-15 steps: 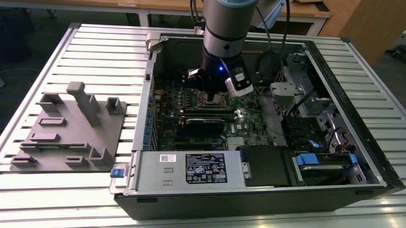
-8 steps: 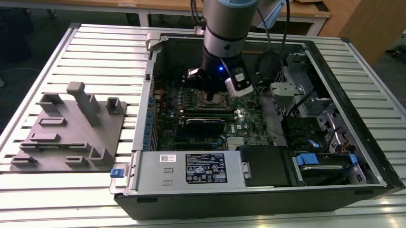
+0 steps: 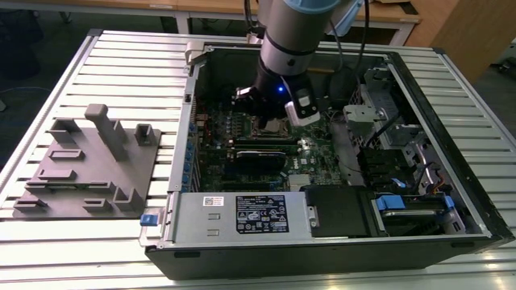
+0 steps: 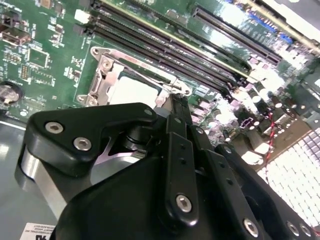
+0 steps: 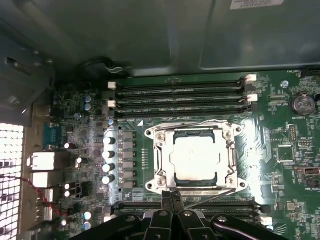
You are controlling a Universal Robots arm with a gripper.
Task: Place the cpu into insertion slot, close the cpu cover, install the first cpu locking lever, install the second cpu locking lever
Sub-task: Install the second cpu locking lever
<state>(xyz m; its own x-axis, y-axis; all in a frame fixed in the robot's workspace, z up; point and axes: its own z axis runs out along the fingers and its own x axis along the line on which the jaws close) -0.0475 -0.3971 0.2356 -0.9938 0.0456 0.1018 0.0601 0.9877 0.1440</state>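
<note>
The cpu point(image 5: 197, 157), a dull silver square, lies in the insertion slot point(image 5: 227, 172) on the green board. The cpu cover point(image 5: 160, 150) lies flat around it, and the chip shows through its window. A thin wire locking lever point(image 5: 192, 123) runs along one side of the socket, and another lever point(image 5: 215, 192) runs along the side nearest the gripper. My gripper point(image 5: 171, 196) is shut, its narrow black fingertips together at that edge of the socket. The second wrist view shows the cpu point(image 4: 132, 90) just past the fingertips point(image 4: 175, 102). In the exterior view the gripper point(image 3: 271, 124) hangs low inside the case.
Long black memory slots point(image 5: 180, 92) flank the socket on two sides. The open computer case point(image 3: 439, 151) walls in the arm, with a power supply box point(image 3: 241, 214) and drive bays point(image 3: 411, 208) at the front. A grey fixture plate point(image 3: 89, 175) lies on the slatted table.
</note>
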